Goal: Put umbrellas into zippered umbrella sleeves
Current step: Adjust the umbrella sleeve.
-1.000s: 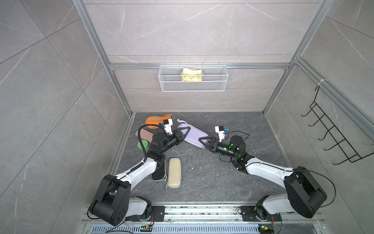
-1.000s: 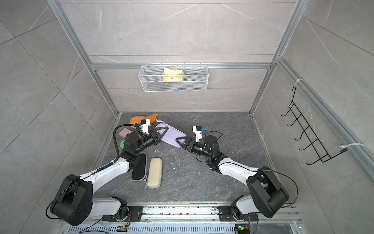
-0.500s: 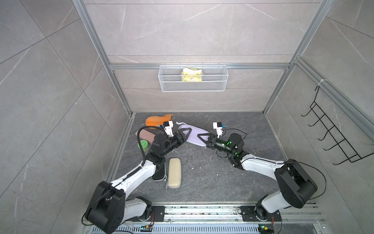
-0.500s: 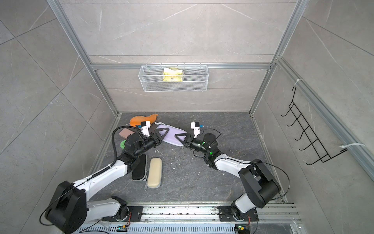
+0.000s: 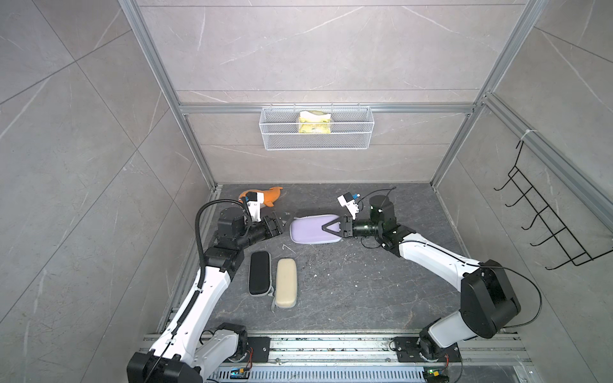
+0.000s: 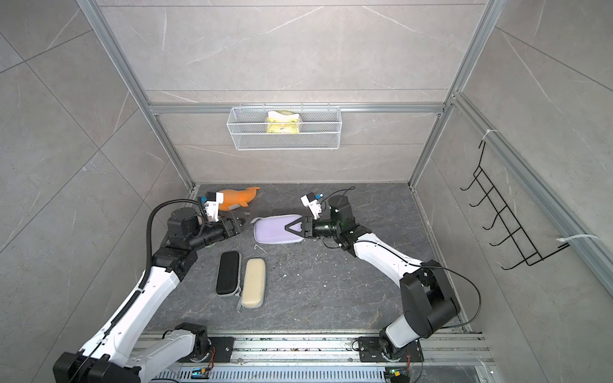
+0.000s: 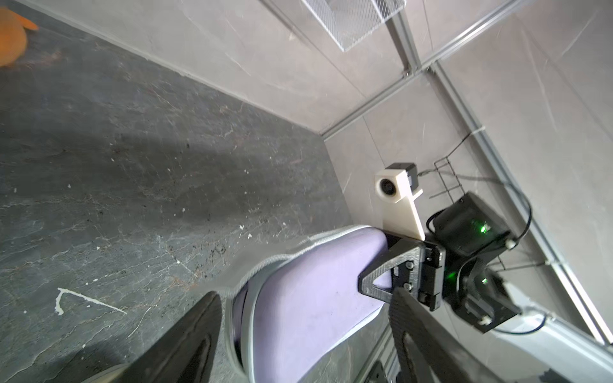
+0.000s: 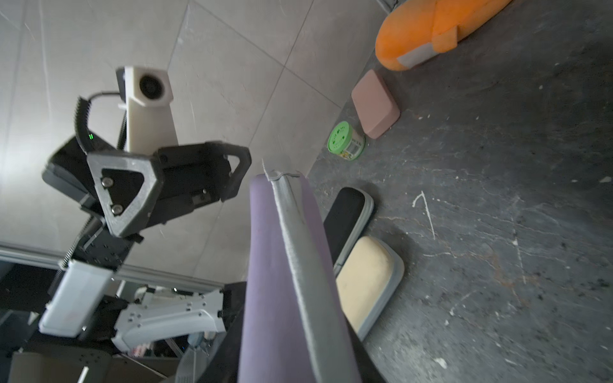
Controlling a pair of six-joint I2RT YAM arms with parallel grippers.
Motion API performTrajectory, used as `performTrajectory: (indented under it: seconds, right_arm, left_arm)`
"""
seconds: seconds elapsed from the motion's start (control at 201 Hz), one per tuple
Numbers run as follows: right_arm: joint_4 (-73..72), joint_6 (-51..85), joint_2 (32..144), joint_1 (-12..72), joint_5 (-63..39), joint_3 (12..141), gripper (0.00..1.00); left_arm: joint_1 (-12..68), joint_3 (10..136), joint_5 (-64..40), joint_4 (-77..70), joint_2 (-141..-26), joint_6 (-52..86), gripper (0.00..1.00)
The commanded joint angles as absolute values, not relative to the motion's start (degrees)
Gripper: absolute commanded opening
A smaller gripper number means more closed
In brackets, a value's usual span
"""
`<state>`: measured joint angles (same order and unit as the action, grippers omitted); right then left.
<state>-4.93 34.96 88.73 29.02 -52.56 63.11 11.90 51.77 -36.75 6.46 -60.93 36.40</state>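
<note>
Now: right claw clenched on end of lavender sleeve; left claw released, just beside sleeve's other end, apart from it. Black sleeve, cream sleeve lie side by side on bench.

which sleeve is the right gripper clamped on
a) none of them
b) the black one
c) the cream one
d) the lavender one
d: the right gripper is shut on one end of the lavender sleeve, while the black sleeve and cream sleeve lie side by side, apart from it.
</note>
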Motion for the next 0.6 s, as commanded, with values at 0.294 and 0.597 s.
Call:
performTrajectory:
  seconds: [0.294,0.597]
  right_arm:
    - [11.2,19.7,92.0,30.3,-66.5,72.4,0.11]
    - [13.7,18.9,94.1,30.2,-67.1,76.6,0.14]
  left_arm:
    - [14.5,54.2,-52.4,11.5,-67.3,27.6,0.83]
    - [19.5,53.6,-59.4,10.1,-69.8,27.0,0.69]
